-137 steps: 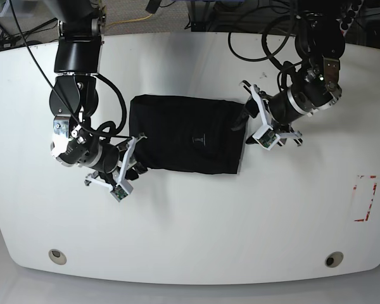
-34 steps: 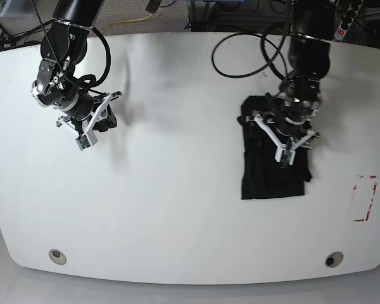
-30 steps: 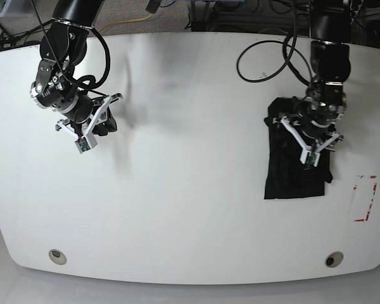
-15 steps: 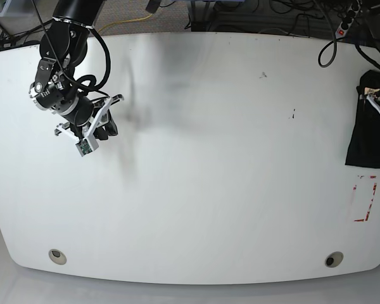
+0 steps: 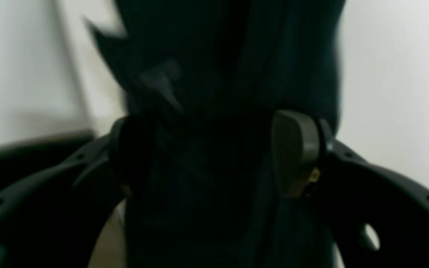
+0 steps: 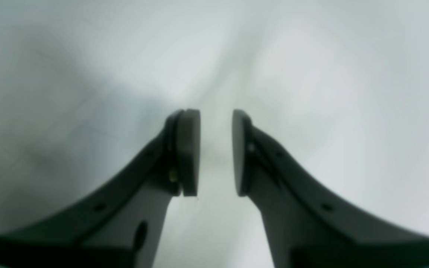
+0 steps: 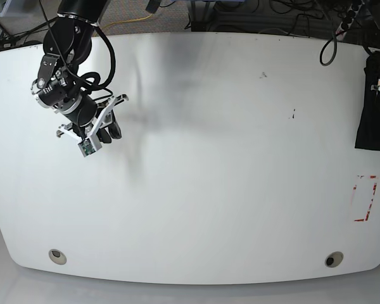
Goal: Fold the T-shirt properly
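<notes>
Table: white top [image 7: 196,190] fills the base view, with cables and dark floor behind its far edge; a red-taped mark [image 7: 365,198] sits near its right edge.
Change: a few seconds ago the shirt lay as a folded rectangle mid-table between both arms; since then it has been carried across to the table's right edge, and the middle of the table is now bare.
Shirt: black bundle [image 7: 374,104] hangs at the right edge of the table, above the red mark, partly cut off by the frame.
Left gripper: [image 5: 218,149] fingers stand wide with the dark cloth bunched between them; the right pad [image 5: 292,149] shows beside the cloth, the other is lost in black. Whether the pads are pressing or letting go I cannot tell, as that view is blurred.
Right gripper: [image 7: 100,130] hovers over the left part of the table, well apart from the shirt; fingers narrow with a small gap, holding nothing [image 6: 216,152].
Meaning: the folding looks done; this reads as the folded shirt being moved aside, so the task seems close to its end.
Risk: a bundle carried by one grip may sag open.
</notes>
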{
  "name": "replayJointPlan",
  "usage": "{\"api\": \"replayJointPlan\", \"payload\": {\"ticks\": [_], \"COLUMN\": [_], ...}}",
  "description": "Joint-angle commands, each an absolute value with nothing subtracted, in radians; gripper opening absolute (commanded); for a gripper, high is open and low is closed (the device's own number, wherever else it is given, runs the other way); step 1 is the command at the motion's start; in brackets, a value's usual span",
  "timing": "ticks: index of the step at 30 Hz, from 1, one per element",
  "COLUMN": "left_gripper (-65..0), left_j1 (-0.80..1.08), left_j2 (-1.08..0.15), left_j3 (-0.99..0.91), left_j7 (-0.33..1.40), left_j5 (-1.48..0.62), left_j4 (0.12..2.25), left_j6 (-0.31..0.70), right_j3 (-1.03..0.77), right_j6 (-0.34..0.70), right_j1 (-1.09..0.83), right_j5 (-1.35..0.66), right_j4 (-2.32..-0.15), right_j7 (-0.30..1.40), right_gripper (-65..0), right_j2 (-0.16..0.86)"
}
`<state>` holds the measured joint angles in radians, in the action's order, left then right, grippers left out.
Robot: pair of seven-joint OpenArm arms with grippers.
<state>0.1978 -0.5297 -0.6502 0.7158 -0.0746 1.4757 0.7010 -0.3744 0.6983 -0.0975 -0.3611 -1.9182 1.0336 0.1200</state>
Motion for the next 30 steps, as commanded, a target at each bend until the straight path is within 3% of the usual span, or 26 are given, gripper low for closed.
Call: {"api": "replayJointPlan", "payload": {"ticks": [1, 7, 11, 20, 26, 30], "left_gripper": [-20.3, -20.3, -20.3, -20.3, -20.3, -20.3], "left_j1": [0.189, 0.153, 0.128, 0.185, 0.308, 0.437], "left_j2": [-0.535, -0.420, -0.331, -0.137, -0.067, -0.039], "left_j3": [-0.657, -0.588, -0.464, -0.266, -0.182, -0.165], "left_j7": [0.717, 0.682, 0.555, 0.156, 0.013, -0.028], "left_j5": [-0.134, -0.171, -0.134, -0.039, 0.013, 0.008], "left_j4": [1.583, 1.722, 1.718, 1.705, 1.730, 1.797], "left_j6": [0.698, 0.697, 0.568, 0.298, 0.160, 0.140], "right_j3": [-0.383, -0.383, -0.378, -0.404, -0.495, -0.519], "right_j6": [0.698, 0.698, 0.698, 0.698, 0.698, 0.698], "right_j1": [-0.085, -0.094, -0.127, -0.153, -0.205, -0.275], "right_j5": [-0.371, -0.371, -0.288, 0.119, 0.151, 0.147], "right_j4": [-1.939, -1.934, -1.931, -1.848, -1.768, -1.758], "right_j7": [1.013, 0.914, 0.762, 0.375, 0.222, 0.179], "right_gripper": [-52.0, -51.8, -51.4, -51.8, -51.8, -52.0], "right_j2": [0.130, 0.136, 0.134, 0.050, 0.022, 0.021]}}
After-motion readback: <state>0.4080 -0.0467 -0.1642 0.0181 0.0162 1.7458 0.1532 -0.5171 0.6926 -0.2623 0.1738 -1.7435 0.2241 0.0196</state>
